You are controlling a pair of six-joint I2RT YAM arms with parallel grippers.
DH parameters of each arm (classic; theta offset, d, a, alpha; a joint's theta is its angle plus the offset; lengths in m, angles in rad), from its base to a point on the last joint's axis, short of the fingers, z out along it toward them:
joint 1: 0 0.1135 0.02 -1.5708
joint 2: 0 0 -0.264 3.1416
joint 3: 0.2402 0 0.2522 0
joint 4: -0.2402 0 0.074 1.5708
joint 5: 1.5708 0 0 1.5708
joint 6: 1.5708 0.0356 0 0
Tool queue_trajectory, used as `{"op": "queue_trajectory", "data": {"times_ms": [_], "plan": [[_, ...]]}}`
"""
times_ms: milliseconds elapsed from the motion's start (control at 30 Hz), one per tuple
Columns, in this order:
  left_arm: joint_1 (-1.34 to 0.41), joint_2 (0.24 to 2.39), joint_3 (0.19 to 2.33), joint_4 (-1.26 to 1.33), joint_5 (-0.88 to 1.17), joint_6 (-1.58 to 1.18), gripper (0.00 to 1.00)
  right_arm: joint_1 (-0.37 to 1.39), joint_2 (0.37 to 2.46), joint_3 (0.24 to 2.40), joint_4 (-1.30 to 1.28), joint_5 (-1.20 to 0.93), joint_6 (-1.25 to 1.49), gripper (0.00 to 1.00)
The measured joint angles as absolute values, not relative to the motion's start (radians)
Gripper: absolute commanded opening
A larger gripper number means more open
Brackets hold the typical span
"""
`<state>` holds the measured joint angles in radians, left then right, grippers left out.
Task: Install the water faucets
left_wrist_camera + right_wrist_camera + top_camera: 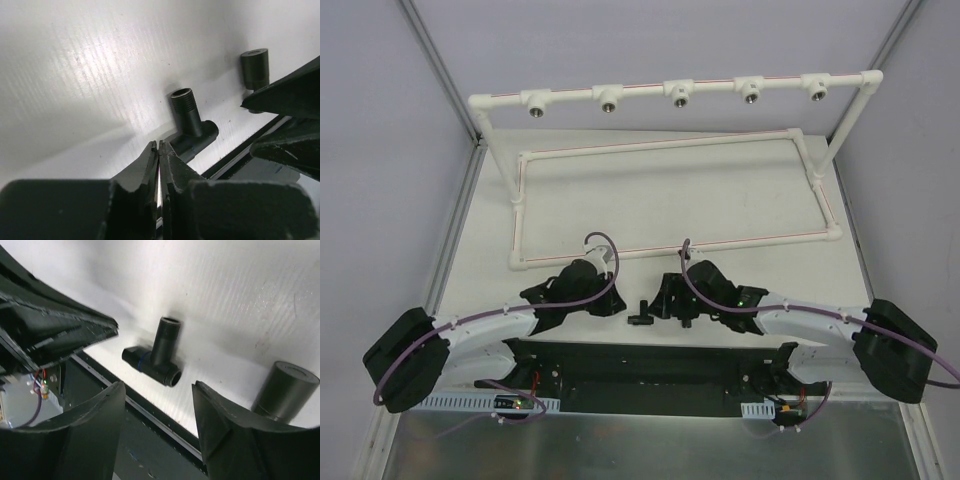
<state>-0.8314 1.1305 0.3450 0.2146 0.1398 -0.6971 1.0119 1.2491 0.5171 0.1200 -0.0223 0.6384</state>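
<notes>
Two black faucets lie on your white bench (720, 200) between the arms: the T-shaped faucet (157, 357) on its side, the stubby faucet (285, 390) upright near it. Your left fingers (150, 167) are pressed together on nothing. Your right fingers (100, 425) stand spread, touching neither part.

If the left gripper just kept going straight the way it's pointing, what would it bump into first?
Most likely the T-shaped black faucet, lying on the table just beyond the closed left gripper, though depth is unclear. The stubby faucet sits farther off to the side.
</notes>
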Motion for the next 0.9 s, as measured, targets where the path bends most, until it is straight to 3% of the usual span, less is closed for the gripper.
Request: {"op": "queue_trajectory", "data": {"times_ms": [133, 267, 433, 500, 633, 900], "plan": [[-0.831, 1.024, 0.343, 0.149, 0.084, -0.701, 0.28, 1.011, 1.169, 0.465, 0.121, -0.082, 0.558, 0.67], [-0.831, 0.958, 0.342, 0.106, 0.046, -0.704, 0.3, 1.011, 1.161, 0.452, 0.116, -0.154, 0.456, 0.65], [-0.831, 0.945, 0.332, 0.072, 0.04, -0.707, 0.31, 1.011, 1.179, 0.472, 0.101, -0.186, 0.342, 0.55], [-0.831, 0.945, 0.328, 0.061, 0.04, -0.711, 0.31, 1.011, 1.211, 0.505, 0.09, -0.188, 0.318, 0.6], [-0.831, 0.943, 0.327, 0.056, 0.04, -0.716, 0.31, 1.011, 1.3, 0.614, 0.014, -0.146, 0.332, 0.61], [-0.831, 0.873, 0.318, 0.028, 0.036, -0.717, 0.37, 1.011, 1.4, 0.739, -0.085, -0.07, 0.461, 0.53]]}}
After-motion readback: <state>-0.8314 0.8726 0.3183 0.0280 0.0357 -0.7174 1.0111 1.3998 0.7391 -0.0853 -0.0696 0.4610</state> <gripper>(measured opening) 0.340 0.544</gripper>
